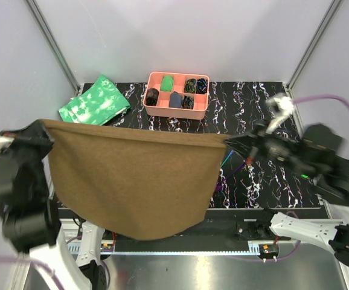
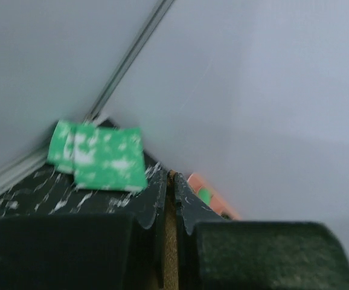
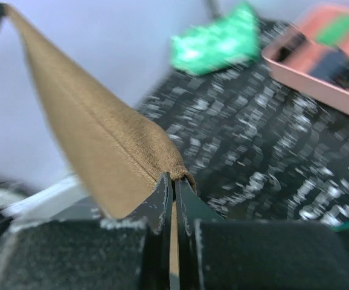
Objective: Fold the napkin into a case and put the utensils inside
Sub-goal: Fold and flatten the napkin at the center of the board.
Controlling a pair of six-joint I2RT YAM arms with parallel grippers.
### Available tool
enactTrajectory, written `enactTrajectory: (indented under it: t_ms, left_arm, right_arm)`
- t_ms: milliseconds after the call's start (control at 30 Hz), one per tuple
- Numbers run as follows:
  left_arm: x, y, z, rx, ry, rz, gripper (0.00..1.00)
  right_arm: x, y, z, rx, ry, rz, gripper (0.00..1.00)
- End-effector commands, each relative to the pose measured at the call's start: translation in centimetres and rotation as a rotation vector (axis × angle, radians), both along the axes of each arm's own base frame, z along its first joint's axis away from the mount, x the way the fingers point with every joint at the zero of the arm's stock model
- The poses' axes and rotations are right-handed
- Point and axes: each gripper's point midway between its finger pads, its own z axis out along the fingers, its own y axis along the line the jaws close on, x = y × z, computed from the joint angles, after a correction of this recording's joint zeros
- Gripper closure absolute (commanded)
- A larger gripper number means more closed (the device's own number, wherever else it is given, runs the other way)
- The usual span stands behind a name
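Napkin is unfolded, held up in the air like a curtain over the near part of the table. Its long top edge runs left-right, pulled taut, and dips a little toward the right end. The lower edge sags in a curve toward the arm bases. The cloth is plain brown, soft and unpatterned, mostly smooth, with a stitched hem showing in the right wrist view.

The left gripper is pinched tight on the top left corner, with a brown sliver between its fingers. The right gripper is clamped on the top right corner, jaws nearly together with only cloth between them.

The utensils lie on the table just beside the napkin's right edge, below the right gripper. They are partly hidden; purple and teal stems show. A pink tray and a green mottled cloth sit on the far side of the table, behind the napkin.
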Motion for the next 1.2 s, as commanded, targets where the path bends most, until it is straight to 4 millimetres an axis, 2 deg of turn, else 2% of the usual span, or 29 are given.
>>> enactTrajectory:
  t_ms: [0, 33, 67, 100, 133, 167, 200, 233, 267, 333, 367, 400, 433, 467, 533, 567, 633, 667, 733, 833, 933, 1033, 1100, 1167]
  left_arm:
    - [7.6, 2.5, -7.1, -0.046, 0.199, -0.002, 1.00]
    - [8.8, 2.7, -9.8, -0.071, 0.263, -0.011, 1.00]
    - [10.2, 2.9, -11.0, -0.086, 0.285, -0.025, 1.00]
    - [11.1, 3.0, -12.2, -0.111, 0.295, -0.031, 1.00]
    - [12.2, 3.1, -15.0, -0.134, 0.347, -0.039, 1.00]
    - [13.7, 3.6, -15.7, -0.137, 0.339, -0.042, 1.00]
    - [14.4, 3.7, -16.7, -0.153, 0.352, -0.041, 1.00]
    - [15.3, 4.0, -18.2, -0.170, 0.378, -0.038, 1.00]
    - [16.9, 4.5, -19.2, -0.178, 0.392, -0.042, 1.00]
    - [18.9, 4.7, -20.4, -0.193, 0.414, -0.061, 1.00]
    - [20.9, 4.7, -21.8, -0.206, 0.444, -0.093, 1.00]
    - [21.8, 4.6, -22.5, -0.205, 0.464, -0.111, 1.00]
    - [22.8, 4.9, -22.4, -0.199, 0.467, -0.114, 1.00]
    - [24.2, 5.2, -24.1, -0.210, 0.507, -0.116, 1.00]
    - [25.7, 4.7, -24.9, -0.215, 0.523, -0.168, 1.00]
    - [26.7, 4.9, -26.2, -0.226, 0.551, -0.177, 1.00]
    - [27.8, 4.5, -26.8, -0.226, 0.572, -0.217, 1.00]
    - [28.5, 4.5, -28.2, -0.239, 0.602, -0.230, 1.00]
    - [29.2, 4.2, -29.7, -0.264, 0.635, -0.253, 1.00]
    - [29.0, 3.9, -31.0, -0.294, 0.676, -0.267, 1.00]
    - [29.1, 3.9, -30.8, -0.285, 0.676, -0.271, 1.00]
    - [30.1, 3.8, -29.9, -0.291, 0.664, -0.293, 1.00]
    - [30.7, 4.0, -29.2, -0.289, 0.649, -0.289, 1.00]
    - [31.2, 4.5, -29.3, -0.286, 0.650, -0.270, 1.00]
  right_arm:
    - [7.2, 0.3, -6.3, -0.213, 0.074, -0.279, 1.00]
    - [8.4, 0.3, -7.2, -0.238, 0.081, -0.297, 1.00]
    - [9.7, 0.3, -9.1, -0.262, 0.117, -0.310, 1.00]
    - [10.9, 1.5, -9.8, -0.228, 0.148, -0.251, 1.00]
    - [13.4, -0.3, -10.6, -0.196, 0.181, -0.315, 1.00]
    - [14.1, 0.3, -12.3, -0.192, 0.210, -0.274, 1.00]
    - [15.8, 1.1, -13.2, -0.189, 0.213, -0.262, 1.00]
    - [17.2, 0.8, -14.1, -0.211, 0.220, -0.283, 1.00]
    - [19.0, 1.6, -16.2, -0.244, 0.264, -0.271, 1.00]
    - [21.5, 2.3, -17.1, -0.241, 0.251, -0.261, 1.00]
    - [23.5, 2.5, -18.8, -0.258, 0.285, -0.261, 1.00]
    - [24.8, 2.7, -19.0, -0.255, 0.277, -0.261, 1.00]
    - [25.8, 2.8, -19.4, -0.262, 0.272, -0.261, 1.00]
    - [27.6, 2.8, -20.4, -0.274, 0.286, -0.273, 1.00]
    - [29.3, 3.0, -21.0, -0.276, 0.293, -0.265, 1.00]
    - [30.3, 3.6, -21.7, -0.273, 0.309, -0.242, 1.00]
    - [31.4, 3.8, -22.6, -0.262, 0.336, -0.230, 1.00]
    - [31.6, 4.5, -23.3, -0.255, 0.354, -0.188, 1.00]
    - [32.1, 4.7, -23.8, -0.248, 0.364, -0.186, 1.00]
    - [32.1, 4.8, -24.6, -0.254, 0.384, -0.167, 1.00]
    - [32.9, 3.3, -24.9, -0.272, 0.376, -0.215, 1.00]
    - [34.4, 2.9, -24.2, -0.241, 0.372, -0.210, 1.00]
    - [34.9, 3.0, -24.7, -0.249, 0.372, -0.205, 1.00]
    - [35.5, 3.3, -24.9, -0.244, 0.368, -0.192, 1.00]
